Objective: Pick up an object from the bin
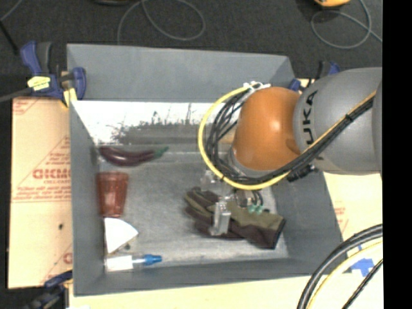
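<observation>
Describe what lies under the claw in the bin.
A crumpled dark brown and olive cloth-like thing lies under the claw. The arm's orange cover hides whatever lies beneath the wrist.

Crumpled dark brown-and-olive cloth (261, 229), lying on the bin (167, 201) floor, lower right.

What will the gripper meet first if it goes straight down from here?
The dark brown and olive soft bundle in the lower right of the bin, directly under the gripper. The gripper looks at or nearly on it, though depth is hard to judge from above.
</observation>
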